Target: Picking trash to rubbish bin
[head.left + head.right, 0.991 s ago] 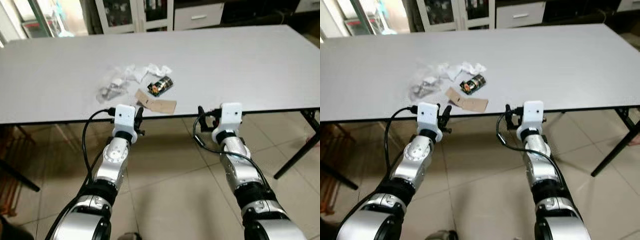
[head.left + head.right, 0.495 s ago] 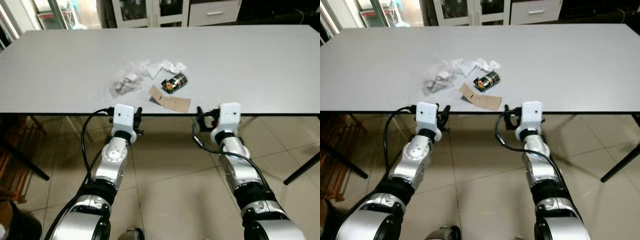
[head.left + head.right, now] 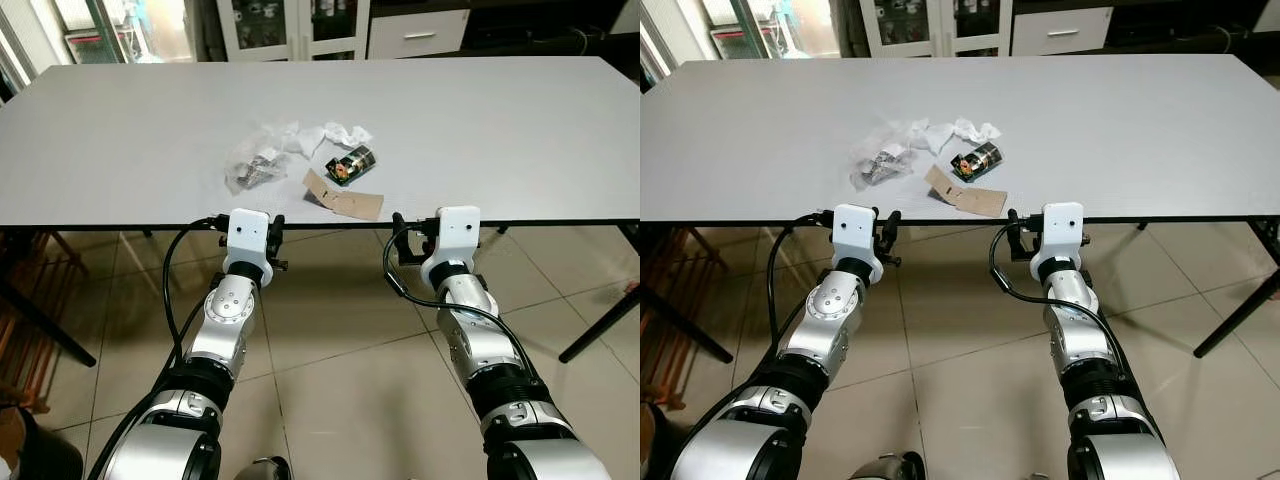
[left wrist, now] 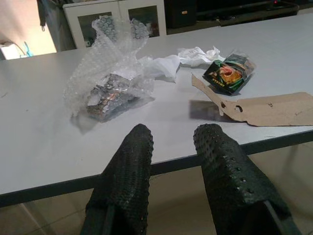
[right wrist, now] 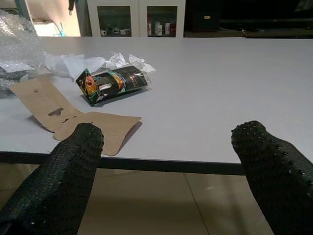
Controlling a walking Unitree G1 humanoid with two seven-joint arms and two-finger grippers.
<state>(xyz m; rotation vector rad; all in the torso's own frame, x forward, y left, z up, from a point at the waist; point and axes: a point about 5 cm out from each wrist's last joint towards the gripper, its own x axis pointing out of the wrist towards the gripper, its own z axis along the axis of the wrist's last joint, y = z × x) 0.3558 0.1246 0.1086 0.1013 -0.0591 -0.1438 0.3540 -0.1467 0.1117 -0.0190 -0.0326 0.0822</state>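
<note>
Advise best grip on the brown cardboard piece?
Take the cardboard piece at its near end, which lies at the table edge. Come from the front with the right gripper, already open; it lies bent, so pinch over and under.

Trash sat clustered on the table (image 3: 500, 120) near its front edge: bubble wrap (image 3: 255, 165) leftmost, tissue (image 3: 325, 135) behind, snack packet (image 3: 350, 165) to the right, cardboard piece (image 3: 345, 198) in front at the edge. Left gripper (image 4: 171, 152) and right gripper (image 5: 171, 147) hung just before the table edge, below the cluster.
</note>
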